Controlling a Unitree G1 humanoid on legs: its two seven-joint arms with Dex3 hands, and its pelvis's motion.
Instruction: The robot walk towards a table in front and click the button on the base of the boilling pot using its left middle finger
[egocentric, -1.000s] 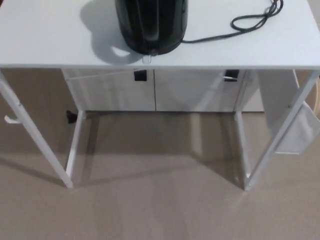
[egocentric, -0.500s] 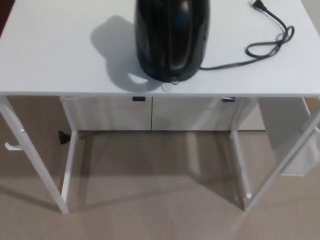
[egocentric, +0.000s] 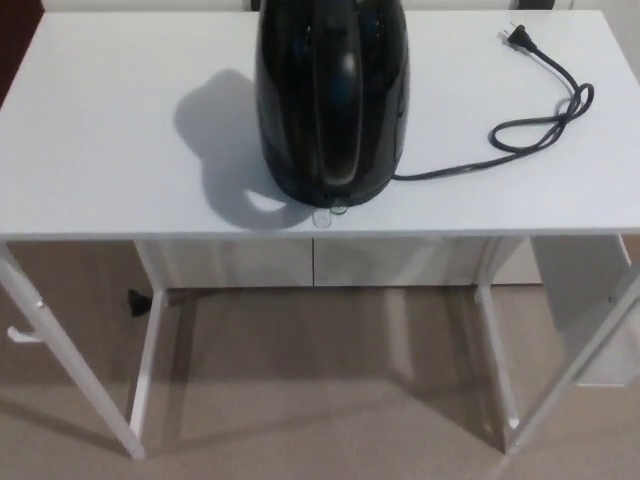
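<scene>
A glossy black boiling pot (egocentric: 332, 100) stands upright near the front edge of a white table (egocentric: 100, 150), a little right of the middle. Its handle faces me. A small clear switch tab (egocentric: 332, 211) juts from the pot's base at the front, right by the table's edge. A black power cord (egocentric: 530, 110) runs from the base to the right, loops, and ends in an unplugged plug (egocentric: 516, 36) at the far right. Neither of my hands shows in the head view.
The table rests on thin white legs (egocentric: 75, 370) over beige carpet. Behind the table, low down, white cabinets (egocentric: 390, 262) line the wall. A white panel (egocentric: 590, 300) hangs under the table's right end. A white hook (egocentric: 22, 335) sticks out at lower left.
The camera has moved nearer and higher: more of the tabletop shows, the pot looks larger and the plug has come into view. Nothing on the table has shifted.
</scene>
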